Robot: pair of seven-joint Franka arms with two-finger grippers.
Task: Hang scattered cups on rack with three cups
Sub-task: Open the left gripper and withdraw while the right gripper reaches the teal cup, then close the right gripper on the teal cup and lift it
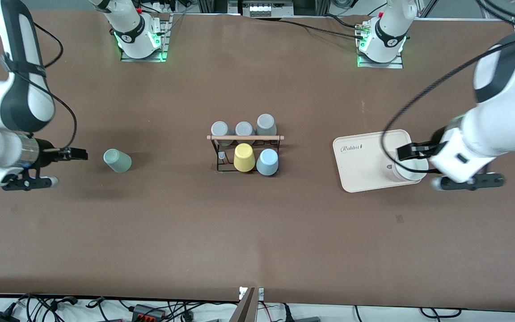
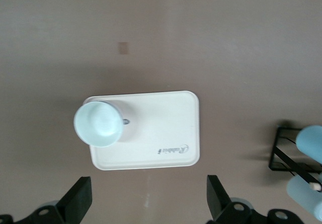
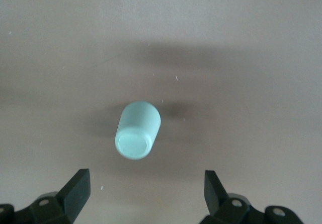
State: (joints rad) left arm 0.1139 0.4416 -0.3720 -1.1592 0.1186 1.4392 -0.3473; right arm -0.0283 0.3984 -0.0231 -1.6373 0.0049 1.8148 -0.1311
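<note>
Two loose cups remain off the rack (image 1: pixel 245 150); mint cup (image 1: pixel 117 160) stands mouth-down on the bare table toward the right arm's end; pale blue cup (image 2: pixel 98 124) stands mouth-up on a corner of the cream tray (image 1: pixel 359 167) toward the left arm's end.

Right gripper (image 3: pixel 146 194) hangs over the table beside the mint cup, jaws spread wide, holding nothing; left gripper (image 2: pixel 148 201) hangs over the tray's edge by the blue cup, likewise wide and empty.

Risks, as judged: the mint cup may tip over when a finger touches it; the blue cup may slide on the smooth tray, or the tray may shift; the light wire rack could tip.

Containers: tray holds only the blue cup, itself empty; rack carries a yellow cup (image 1: pixel 244 157), another blue one (image 1: pixel 267 162) and three grey cups (image 1: pixel 244 128).
</note>
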